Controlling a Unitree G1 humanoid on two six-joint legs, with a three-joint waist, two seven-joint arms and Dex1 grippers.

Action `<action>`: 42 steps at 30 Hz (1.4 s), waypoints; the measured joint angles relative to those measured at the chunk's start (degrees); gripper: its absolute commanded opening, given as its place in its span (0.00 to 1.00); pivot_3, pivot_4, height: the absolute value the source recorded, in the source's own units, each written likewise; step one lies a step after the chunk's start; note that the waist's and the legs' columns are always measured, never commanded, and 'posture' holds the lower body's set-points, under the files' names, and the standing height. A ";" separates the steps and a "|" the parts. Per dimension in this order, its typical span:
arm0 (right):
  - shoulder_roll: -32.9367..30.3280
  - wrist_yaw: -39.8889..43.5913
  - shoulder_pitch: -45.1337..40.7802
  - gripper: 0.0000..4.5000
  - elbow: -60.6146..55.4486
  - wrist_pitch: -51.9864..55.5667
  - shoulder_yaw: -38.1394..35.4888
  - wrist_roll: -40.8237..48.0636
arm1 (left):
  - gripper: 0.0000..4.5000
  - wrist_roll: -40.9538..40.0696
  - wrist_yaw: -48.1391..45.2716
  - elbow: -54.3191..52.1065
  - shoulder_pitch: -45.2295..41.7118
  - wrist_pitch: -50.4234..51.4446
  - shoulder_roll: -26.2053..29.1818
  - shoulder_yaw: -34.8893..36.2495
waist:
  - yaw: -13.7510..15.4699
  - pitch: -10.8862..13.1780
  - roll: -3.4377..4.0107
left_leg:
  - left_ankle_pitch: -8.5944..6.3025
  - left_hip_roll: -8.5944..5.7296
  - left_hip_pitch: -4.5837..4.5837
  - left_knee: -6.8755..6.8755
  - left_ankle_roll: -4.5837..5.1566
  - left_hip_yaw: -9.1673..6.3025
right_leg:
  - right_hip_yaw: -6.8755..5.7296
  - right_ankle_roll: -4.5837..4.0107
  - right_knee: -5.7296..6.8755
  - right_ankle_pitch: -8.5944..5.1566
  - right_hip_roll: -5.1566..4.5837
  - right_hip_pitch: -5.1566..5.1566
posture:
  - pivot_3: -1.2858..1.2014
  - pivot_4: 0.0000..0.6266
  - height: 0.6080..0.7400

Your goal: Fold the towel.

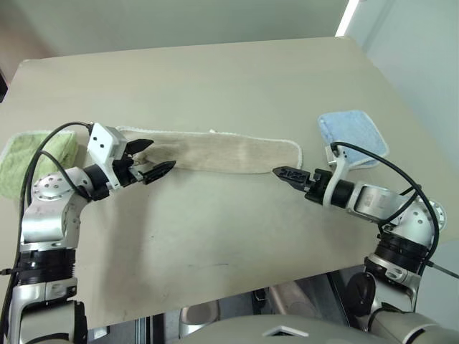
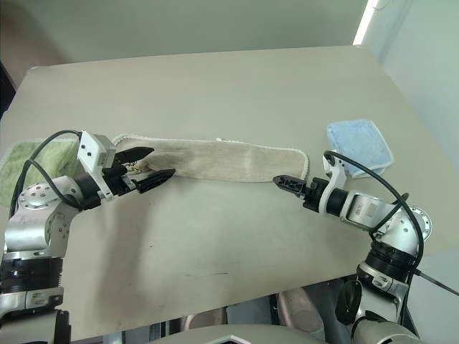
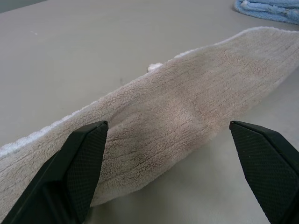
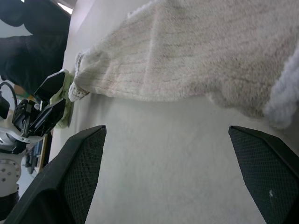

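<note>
On 1 table point(image 1: 237, 79): 3 towels. 1 long tan towel point(image 1: 215, 152), laid flat in the middle. 1 green towel point(image 1: 18, 161), folded, at the left edge. 1 light blue towel point(image 1: 353, 135), folded, at the right. Also 2 grippers: 1 left gripper point(image 1: 147, 160) and 1 right gripper point(image 1: 287, 174), each with 2 black fingers spread wide.

Head eyes look down; wrist cameras skim close, sharing the towel point(image 3: 187, 116).
</note>
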 measured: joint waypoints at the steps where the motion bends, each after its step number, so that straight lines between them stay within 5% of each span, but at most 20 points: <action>1: -0.02 -0.74 0.00 0.99 0.10 -0.02 -0.10 0.64 | 0.99 0.00 0.00 0.00 0.00 0.00 0.00 0.00 | 0.00 0.00 0.00 | -0.01 0.00 0.00 -0.01 0.01 0.00 | 0.00 0.00 0.00 0.00 0.00 -0.01 | 0.52 0.24 1.00; 10: -0.90 -11.71 2.84 0.99 2.96 -5.10 2.76 13.15 | 0.99 0.00 0.00 -0.02 0.00 0.01 -0.01 0.00 | 0.00 0.01 0.02 | -0.14 0.03 -0.03 -0.05 0.04 -0.03 | 0.00 0.21 0.00 0.05 -0.01 -0.05 | 0.52 0.24 1.00; 23: -14.32 -22.86 7.52 0.99 2.47 -23.88 19.39 35.68 | 0.99 0.00 0.01 -0.11 0.00 0.03 -0.04 0.00 | -0.01 0.01 0.01 | -0.45 0.04 -0.10 -0.04 0.35 -0.02 | 0.00 0.49 -0.01 -0.05 -0.01 -0.05 | 0.52 0.24 1.00; 36: -10.89 -29.65 4.85 0.99 7.78 -36.42 24.18 38.49 | 0.99 0.06 0.80 -0.45 0.30 0.07 -0.23 -0.33 | -0.51 -0.01 -0.01 | -0.62 0.06 -0.08 0.07 0.65 -0.07 | 0.04 0.54 -0.08 0.14 -0.01 -0.04 | 0.52 0.24 1.00; 42: -10.13 -29.61 1.91 0.99 11.78 -38.26 24.35 37.39 | 0.99 0.05 0.97 -0.57 0.31 0.06 -0.54 -0.53 | -0.68 -0.01 -0.02 | -0.57 0.01 -0.08 0.09 0.74 -0.25 | 0.02 -0.07 -0.14 0.09 0.01 -0.02 | 0.52 0.24 1.00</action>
